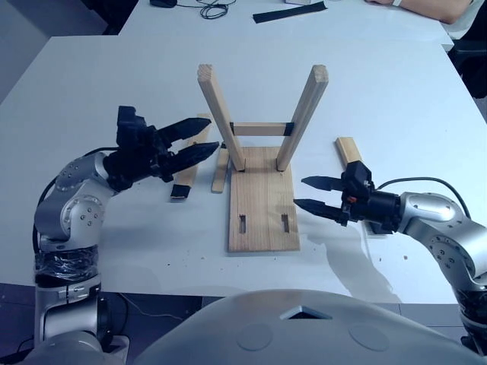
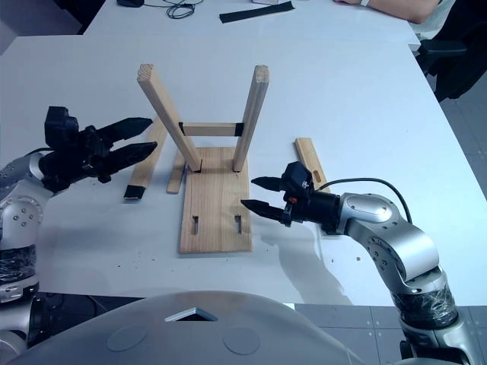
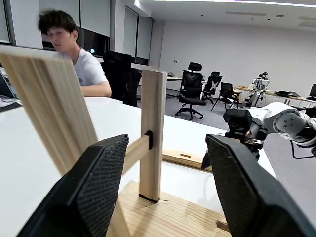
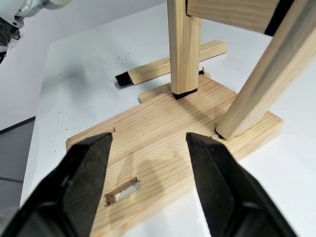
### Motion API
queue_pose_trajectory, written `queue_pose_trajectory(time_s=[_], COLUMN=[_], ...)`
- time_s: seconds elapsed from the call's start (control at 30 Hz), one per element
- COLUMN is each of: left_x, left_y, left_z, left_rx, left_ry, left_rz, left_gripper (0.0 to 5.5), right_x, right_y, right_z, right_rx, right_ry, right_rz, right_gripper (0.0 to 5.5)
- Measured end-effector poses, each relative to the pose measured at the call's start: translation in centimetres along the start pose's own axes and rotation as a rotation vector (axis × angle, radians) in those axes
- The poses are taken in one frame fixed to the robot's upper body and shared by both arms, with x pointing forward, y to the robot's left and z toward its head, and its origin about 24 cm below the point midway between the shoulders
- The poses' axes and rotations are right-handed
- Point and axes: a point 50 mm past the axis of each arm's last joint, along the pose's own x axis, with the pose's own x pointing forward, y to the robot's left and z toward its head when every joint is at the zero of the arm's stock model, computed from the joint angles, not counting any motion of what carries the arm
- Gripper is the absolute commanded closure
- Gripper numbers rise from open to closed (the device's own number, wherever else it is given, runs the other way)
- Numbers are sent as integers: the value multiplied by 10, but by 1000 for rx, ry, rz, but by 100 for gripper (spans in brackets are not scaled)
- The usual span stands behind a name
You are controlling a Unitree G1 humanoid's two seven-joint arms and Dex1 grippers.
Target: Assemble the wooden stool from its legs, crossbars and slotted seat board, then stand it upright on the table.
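Pale slotted wooden seat board [image 1: 261, 209] flat on white table [image 1: 396, 99], slots up to take legs. Two upright pale wooden legs [image 1: 221, 114] seated in far slots, braced by short wooden crossbar [image 1: 262, 129]; near slots empty. Loose black-tipped wooden leg [image 1: 185, 179] just left of board, loose wooden stick [image 1: 348, 150] right, both within reach. Black left gripper [image 1: 211, 134] and right gripper [image 1: 300, 192] spread, holding nothing, flanking board.

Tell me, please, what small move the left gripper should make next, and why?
Probably lower the open left gripper onto the loose leg lying beside the board: the board's two near slots are empty, and that leg lies nearest it.
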Motion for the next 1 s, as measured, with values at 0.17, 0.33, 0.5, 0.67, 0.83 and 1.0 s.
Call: queue_pose_trajectory(time_s=[0.17,0.33,0.5,0.67,0.83,1.0], left_x=[-10,-7,8,8,9,23], left_y=[15,17,-9,-23,-23,-31], left_z=[-11,-51,-64,-81,-91,-103], left_rx=[127,152,38,-91,-109,-187], left_ry=[134,288,334,504,634,678], left_rz=[147,276,371,539,684,707], left_gripper=[259,259,259,259,259,259], right_x=[0,-1,-3,-5,-1,1], right_y=[0,-8,-11,-10,-6,-5], right_z=[0,8,10,6,3,2], right_rx=[-1,-31,-42,-27,-12,-9], right_ry=[-2,-13,0,5,-11,-12], right_rz=[0,-2,4,-15,-31,-34], right_gripper=[273,273,273,273,273,273])
